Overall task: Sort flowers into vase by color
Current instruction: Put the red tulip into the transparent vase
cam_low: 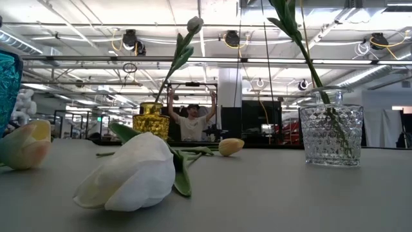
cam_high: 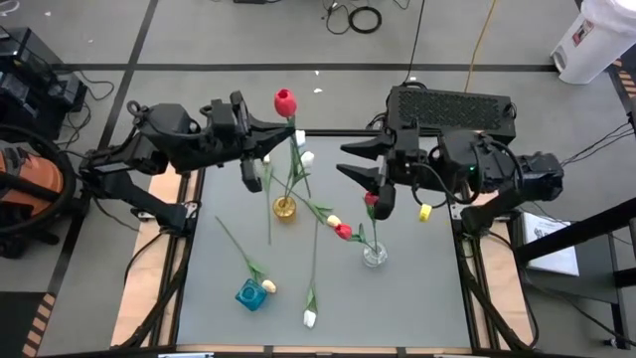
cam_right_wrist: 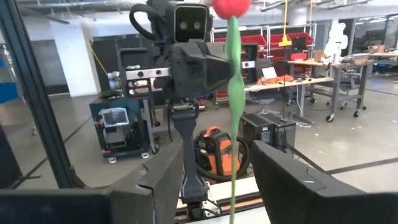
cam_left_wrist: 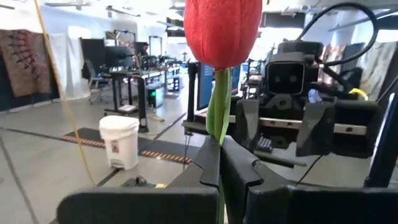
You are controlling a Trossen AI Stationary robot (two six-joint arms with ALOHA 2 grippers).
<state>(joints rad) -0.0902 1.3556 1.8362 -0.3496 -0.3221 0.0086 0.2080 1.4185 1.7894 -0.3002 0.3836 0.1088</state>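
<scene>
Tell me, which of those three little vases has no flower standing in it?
The small teal glass vase; the gold one and clear one both hold stems.

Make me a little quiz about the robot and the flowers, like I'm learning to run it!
1. What colour is the tulip held by the left gripper? A white, B red, C yellow.
2. True or false: the right gripper has its fingers shut.
3. How many vases stand on the table?

Key: 1 B. 2 False, the fingers are open. 3 Three: gold vase, glass vase, teal vase.
</scene>
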